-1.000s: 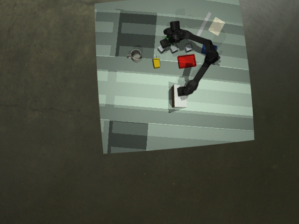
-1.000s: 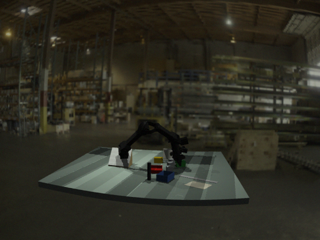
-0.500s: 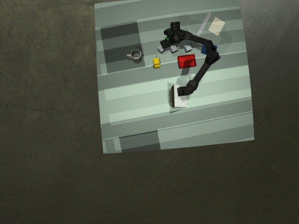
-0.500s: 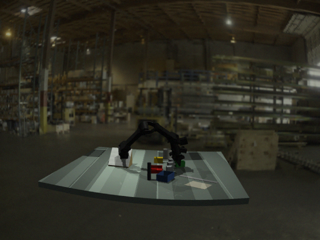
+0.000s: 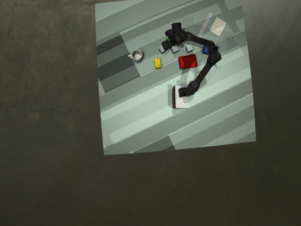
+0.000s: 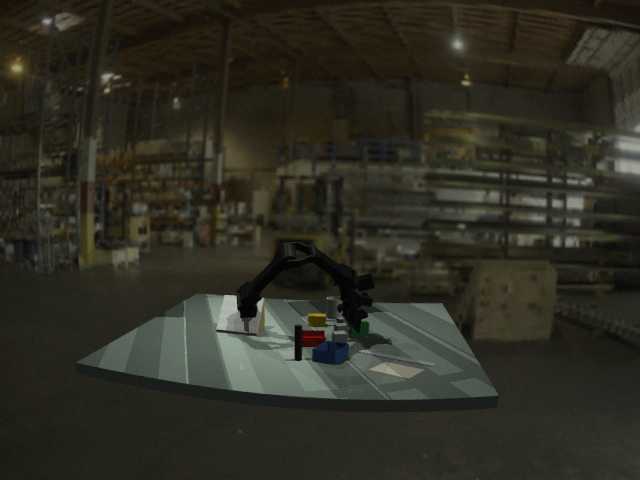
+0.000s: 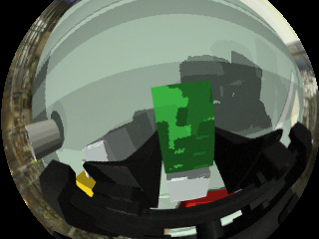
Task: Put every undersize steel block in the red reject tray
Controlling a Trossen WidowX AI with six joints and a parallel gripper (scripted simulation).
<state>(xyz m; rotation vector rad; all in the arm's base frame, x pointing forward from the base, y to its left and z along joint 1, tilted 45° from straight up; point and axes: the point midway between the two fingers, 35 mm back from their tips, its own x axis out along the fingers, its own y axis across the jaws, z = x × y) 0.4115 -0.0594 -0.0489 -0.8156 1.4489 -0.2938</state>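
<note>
My gripper (image 5: pixel 168 40) (image 7: pixel 181 129) is shut on the green GO gauge (image 6: pixel 366 327) (image 7: pixel 183 117), with a finger on each side of its green handle. The gauge's pin is hidden, so I cannot tell whether it is in a hole. One steel block (image 5: pixel 175 49) (image 7: pixel 187 189) shows just past the handle's lower end in the wrist view. Another steel block (image 5: pixel 162 50) (image 7: pixel 96 151) is on the mug's side, and a third steel block (image 5: pixel 189 48) is toward the blue tray. Their bores are not visible. The red reject tray (image 5: pixel 188 62) (image 6: pixel 313 342) (image 7: pixel 205 200) looks empty.
A yellow-handled gauge (image 5: pixel 157 63) (image 6: pixel 316 319) lies near a grey mug (image 5: pixel 137 56) (image 7: pixel 45 139). A blue tray (image 5: pixel 207 50) (image 6: pixel 330 354) is under the arm. A black post (image 6: pixel 298 342), a pale strip (image 5: pixel 205 24) and a beige square (image 5: pixel 218 26) are also there. A white-topped wedge (image 5: pixel 181 103) is at the arm's base.
</note>
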